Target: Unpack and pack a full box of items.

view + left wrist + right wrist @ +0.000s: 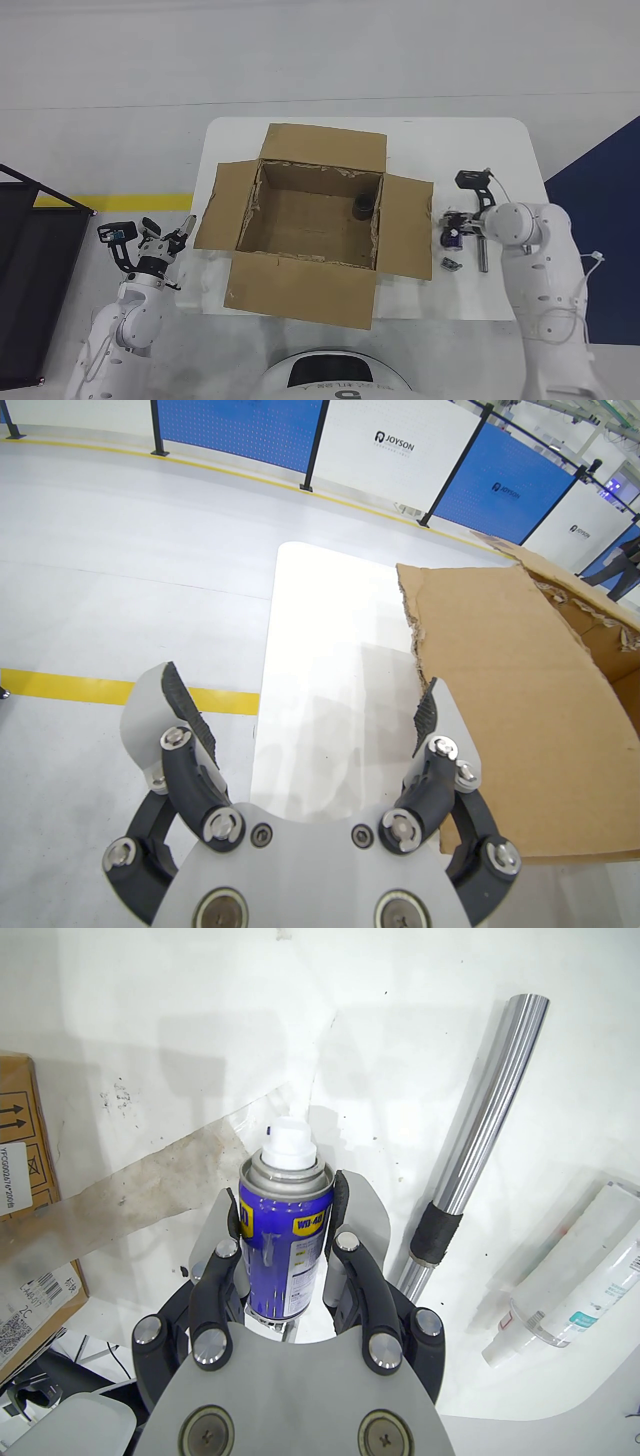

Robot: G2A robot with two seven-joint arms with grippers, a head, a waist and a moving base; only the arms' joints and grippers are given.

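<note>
My right gripper (287,1200) clamps the blue spray can (282,1248) over the table (470,150) strip right of the box (300,290), metal rod (490,1128) just beside; left gripper (300,677) gapes empty at the table's left edge.

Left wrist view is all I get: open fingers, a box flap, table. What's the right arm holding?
Observer: The right gripper is shut on a blue spray can, at the right end of the table beside the box.
Operator: Anything inside the box?
Observer: One dark round item, in the far right corner of the box floor.
Operator: What's lying outside it?
Observer: A metal rod and a white tube lie on the table next to the can.
</note>
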